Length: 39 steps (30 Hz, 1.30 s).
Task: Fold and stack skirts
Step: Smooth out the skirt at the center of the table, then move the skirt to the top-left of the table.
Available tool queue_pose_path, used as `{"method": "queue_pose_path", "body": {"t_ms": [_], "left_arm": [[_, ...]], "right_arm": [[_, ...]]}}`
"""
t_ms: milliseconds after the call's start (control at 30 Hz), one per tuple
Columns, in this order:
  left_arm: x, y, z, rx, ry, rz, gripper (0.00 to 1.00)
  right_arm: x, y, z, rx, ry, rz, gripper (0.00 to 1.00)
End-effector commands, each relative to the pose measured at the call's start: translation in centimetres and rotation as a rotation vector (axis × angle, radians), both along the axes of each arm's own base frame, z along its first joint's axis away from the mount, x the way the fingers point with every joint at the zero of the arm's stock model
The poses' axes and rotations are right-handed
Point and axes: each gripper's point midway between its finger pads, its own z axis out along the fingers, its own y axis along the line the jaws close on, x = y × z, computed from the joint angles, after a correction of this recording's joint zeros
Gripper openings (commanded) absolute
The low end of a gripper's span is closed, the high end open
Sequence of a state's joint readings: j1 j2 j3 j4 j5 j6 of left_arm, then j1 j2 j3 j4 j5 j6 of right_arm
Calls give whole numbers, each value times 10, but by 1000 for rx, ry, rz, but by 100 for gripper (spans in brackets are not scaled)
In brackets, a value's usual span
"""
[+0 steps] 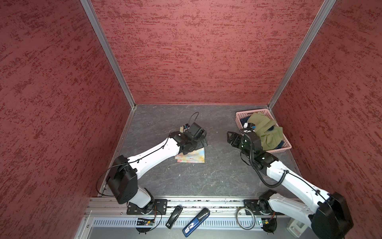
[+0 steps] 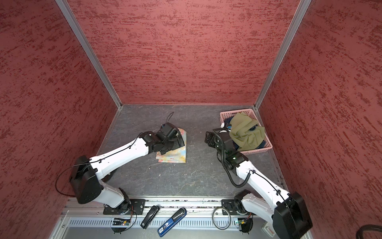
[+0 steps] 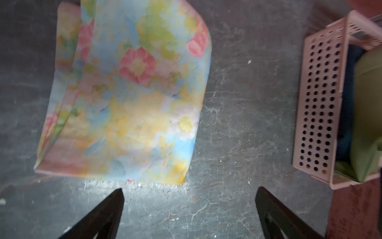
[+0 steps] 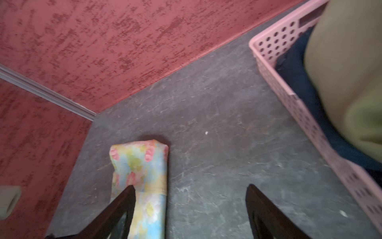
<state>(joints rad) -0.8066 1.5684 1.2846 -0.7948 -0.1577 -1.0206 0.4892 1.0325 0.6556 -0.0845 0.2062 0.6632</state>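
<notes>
Red, rough-textured walls (image 1: 186, 51) on three sides; dark grey veined tabletop (image 1: 206, 175). We count three skirts, one basket and two pincers. The floral skirt (image 3: 128, 99) lies mid-table, folded into a flat, layered, roughly square packet of thin pastel cloth with pink blooms. It lies just beyond the tips of the left pincer (image 3: 189, 190), whose jaws stand wide apart with only bare table between them. The right pincer (image 4: 190, 186) also has its jaws apart and holds nothing. In both top views it hangs between the floral packet and the basket (image 1: 239, 118), with bare table between it and the packet. The basket is pink perforated plastic, rectangular, at the far right corner. In it the olive skirt (image 1: 264, 132) lies crumpled and heaped over the rim, above a dark-blue skirt (image 4: 295, 78) that is mostly hidden.
</notes>
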Motion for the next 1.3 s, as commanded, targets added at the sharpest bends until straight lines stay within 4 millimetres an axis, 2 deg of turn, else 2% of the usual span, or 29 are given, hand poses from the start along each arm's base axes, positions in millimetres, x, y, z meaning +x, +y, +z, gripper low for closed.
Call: {"method": "queue_pose_path", "body": {"t_ms": [0, 133, 233, 367, 567, 733, 867, 1067, 1267], "left_arm": [[-13, 14, -12, 128, 96, 210, 99], [-32, -8, -28, 116, 195, 307, 99], [-35, -30, -49, 65, 254, 306, 99], [-33, -39, -76, 82, 306, 300, 100], [-29, -50, -108, 73, 358, 293, 100], [-26, -43, -125, 68, 393, 341, 99], [-13, -29, -132, 69, 405, 392, 99], [14, -8, -134, 60, 396, 454, 100], [47, 29, -141, 69, 396, 520, 100]], "right_arm": [[-10, -28, -5, -98, 49, -54, 85], [-11, -39, 3, -86, 27, -83, 86], [-12, -42, 13, -64, 1, -86, 86], [-11, -40, 23, -56, -14, -73, 87], [-9, -38, 31, -55, -39, -55, 89], [-9, -36, 36, -55, -57, -45, 89], [-8, -34, 38, -46, -64, -37, 90], [-8, -31, 37, -31, -70, -21, 90], [-6, -27, 36, -22, -74, -5, 91]]}}
